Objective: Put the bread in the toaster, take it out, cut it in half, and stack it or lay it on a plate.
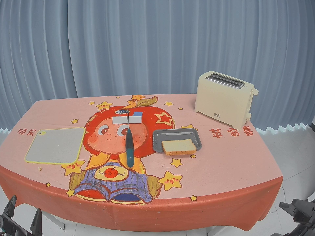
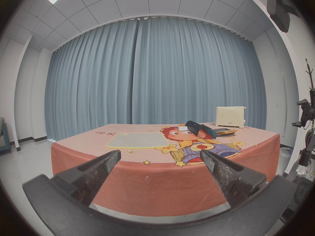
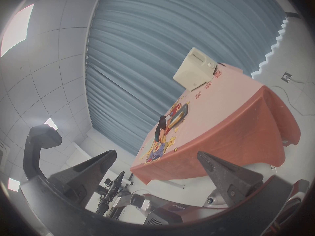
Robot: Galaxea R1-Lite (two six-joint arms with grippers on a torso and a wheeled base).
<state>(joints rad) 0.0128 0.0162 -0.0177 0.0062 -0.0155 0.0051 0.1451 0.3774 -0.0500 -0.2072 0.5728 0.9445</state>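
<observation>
A slice of bread (image 1: 178, 147) lies on the front of a dark grey tray (image 1: 177, 135) right of the table's middle. The cream toaster (image 1: 224, 98) stands at the back right, slots empty; it also appears far off as the toaster (image 2: 230, 116) and the toaster (image 3: 195, 69). A teal-handled knife (image 1: 129, 142) lies in the middle, blade pointing away. The grey cutting board (image 1: 56, 145) with a yellow rim sits at the left. My left gripper (image 2: 159, 163) is open in front of the table's front left edge. My right gripper (image 3: 156, 163) is open, low, off the table's right front corner.
The table carries a pink cartoon cloth (image 1: 226, 167) that hangs over its front edge. White and blue tags (image 1: 128, 118) lie behind the knife tip. Blue curtains close off the back. Bare cloth lies between the tray and the toaster.
</observation>
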